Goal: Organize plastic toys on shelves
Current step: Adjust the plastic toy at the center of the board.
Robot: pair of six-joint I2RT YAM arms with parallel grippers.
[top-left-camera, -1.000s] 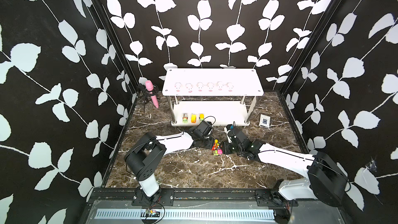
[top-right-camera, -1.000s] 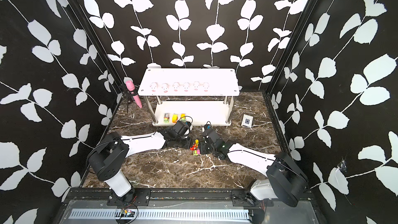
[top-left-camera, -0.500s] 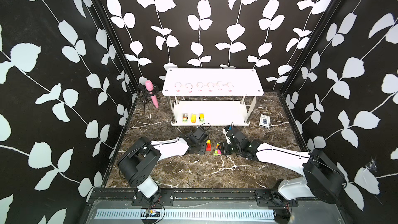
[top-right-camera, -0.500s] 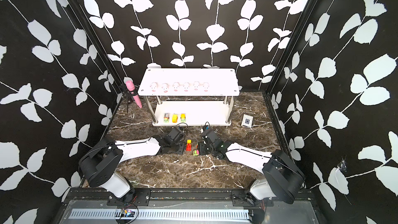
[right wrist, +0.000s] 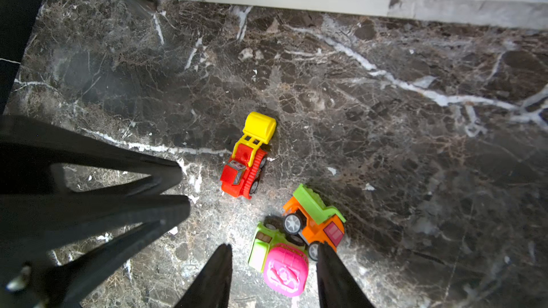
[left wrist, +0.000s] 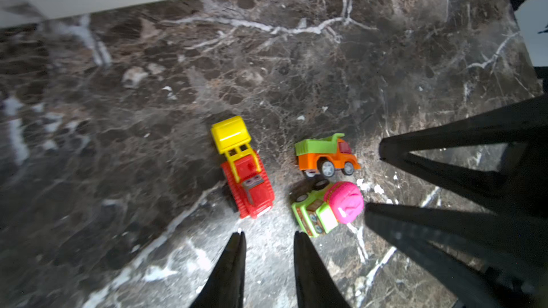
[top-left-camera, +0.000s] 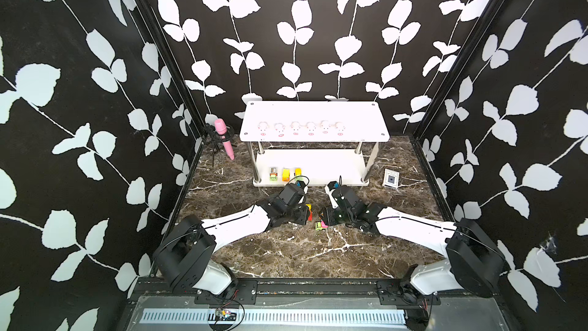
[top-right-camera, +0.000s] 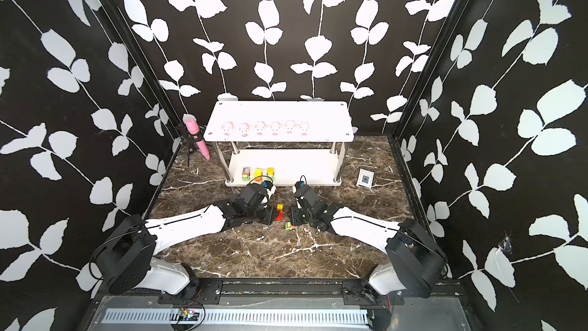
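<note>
1. Here, the left arm reaches out low over the table from its base at the near edge. It leans in toward the middle.
2. The right arm does the same from its own side. The two arms almost meet in front of the shelves.
3. Both wrists bend down, so each end effector points at the table.
4. The left end effector has its fingers a little apart and holds nothing. The red and yellow bulldozer sits on the table just past its fingertips.
5. The right end effector has its fingers spread wider. The green and pink mixer truck is on the table just past their tips, so it is not squeezed.
6. The orange and green dump truck touches the mixer truck and is right by one finger.
7. Six pink pigs stand in a row on the top board of the shelves.
8. Three small cars stand in a row at the front of the bottom board, toward the left arm's side.
9. A pink microphone stands beside the shelves, and a card box lies on the table at the other side.
</note>
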